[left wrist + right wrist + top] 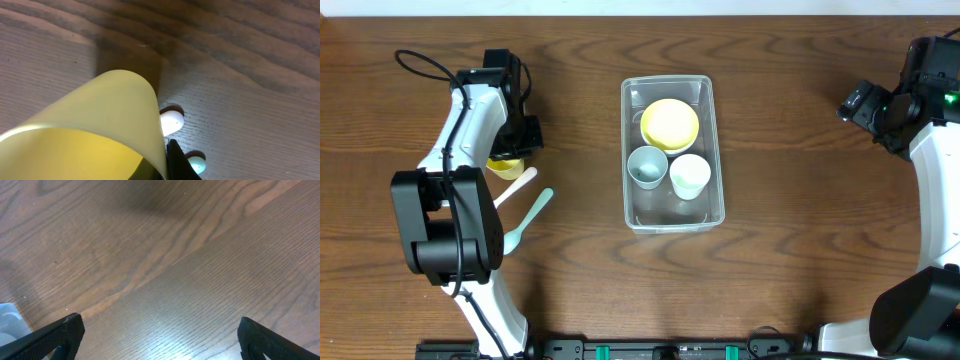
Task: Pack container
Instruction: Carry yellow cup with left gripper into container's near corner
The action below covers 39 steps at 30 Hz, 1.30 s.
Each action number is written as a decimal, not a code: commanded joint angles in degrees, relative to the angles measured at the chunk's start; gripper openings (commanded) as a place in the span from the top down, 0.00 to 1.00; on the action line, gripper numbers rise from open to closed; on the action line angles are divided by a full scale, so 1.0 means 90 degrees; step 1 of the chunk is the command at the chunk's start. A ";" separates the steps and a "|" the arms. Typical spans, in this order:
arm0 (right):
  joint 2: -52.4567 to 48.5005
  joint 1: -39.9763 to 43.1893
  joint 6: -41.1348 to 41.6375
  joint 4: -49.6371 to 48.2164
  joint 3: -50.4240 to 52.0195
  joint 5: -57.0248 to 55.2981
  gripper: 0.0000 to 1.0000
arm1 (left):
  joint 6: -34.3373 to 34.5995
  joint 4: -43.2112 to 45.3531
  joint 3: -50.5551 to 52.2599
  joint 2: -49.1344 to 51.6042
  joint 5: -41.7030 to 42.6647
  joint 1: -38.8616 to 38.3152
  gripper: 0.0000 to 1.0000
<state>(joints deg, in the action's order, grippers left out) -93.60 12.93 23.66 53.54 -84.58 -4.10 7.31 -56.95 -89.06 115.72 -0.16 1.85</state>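
left pincer [512,152] around glossy yellow cup [100,115] (tapered)

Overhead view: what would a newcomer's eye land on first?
The clear container at the middle of the table, holding a yellow bowl, a grey cup and a white cup. Next, at left, the left tool seems to grip a yellow cup beside a white spoon and a teal spoon. The right tool hangs open at far right.
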 commanded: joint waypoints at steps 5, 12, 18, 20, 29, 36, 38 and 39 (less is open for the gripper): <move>-0.0032 0.0015 0.0007 0.0005 0.0000 -0.0022 0.01 | 0.0126 -0.0342 0.0029 -0.0542 0.0250 -0.0039 0.94; -0.0032 0.0015 0.0007 0.0005 0.0000 -0.0022 0.01 | 0.0124 -0.0755 0.0029 -0.1991 0.0682 -0.0600 0.94; -0.0032 0.0015 0.0007 0.0005 0.0000 -0.0022 0.01 | 0.0100 -0.1294 0.0029 -0.3245 0.0687 -0.1792 0.94; -0.0032 0.0015 0.0007 0.0007 0.0000 -0.0022 0.01 | 0.0100 -0.1430 0.0029 -0.3524 0.0685 -0.2307 0.94; -0.0032 0.0015 0.0007 0.0005 0.0000 -0.0022 0.01 | 0.0100 -0.1277 0.0165 -0.3512 0.0658 -0.4454 0.94; -0.0032 0.0015 0.0007 0.0005 0.0000 -0.0022 0.01 | 0.0134 -0.0818 0.0362 -0.2795 0.0401 -0.5192 0.94; -0.0032 0.0015 0.0007 0.0005 0.0000 -0.0022 0.01 | 0.0180 -0.0775 0.0362 -0.2589 0.0403 -0.5263 0.94; -0.0032 0.0015 0.0010 0.0007 0.0000 -0.0024 0.01 | 0.0202 -0.0758 0.0362 -0.2480 0.0401 -0.5294 0.94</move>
<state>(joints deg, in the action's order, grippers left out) -93.60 12.93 23.66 53.54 -84.58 -4.10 7.94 -63.86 -86.54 91.64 4.84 -45.17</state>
